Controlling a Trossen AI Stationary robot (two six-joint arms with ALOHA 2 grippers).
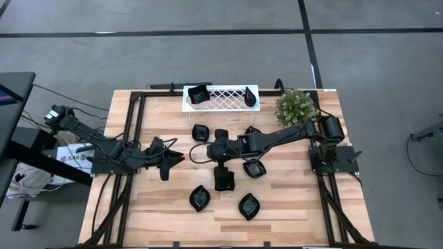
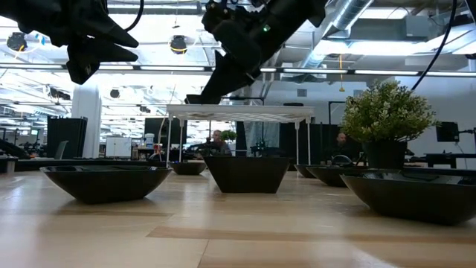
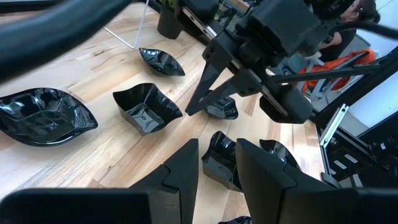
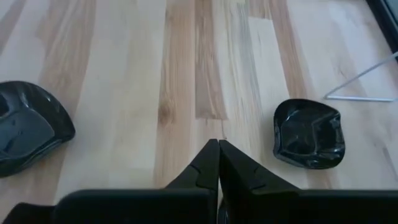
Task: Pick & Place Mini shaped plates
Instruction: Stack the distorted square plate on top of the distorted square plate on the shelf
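Note:
Several small glossy black plates rest by their bases on the wooden table: a square one, two leaf-shaped ones, and others. Two more sit in the white lattice tray. My right gripper hangs shut and empty above bare wood at the table's middle, between a plate and another. My left gripper hovers open toward the table's left, holding nothing; past its fingers a plate shows on the table.
A potted plant stands at the far right, beside the tray on its thin wire legs. Black frame rails run along the table's left and right sides. Bare wood lies along the near edge. People sit in the room beyond the table.

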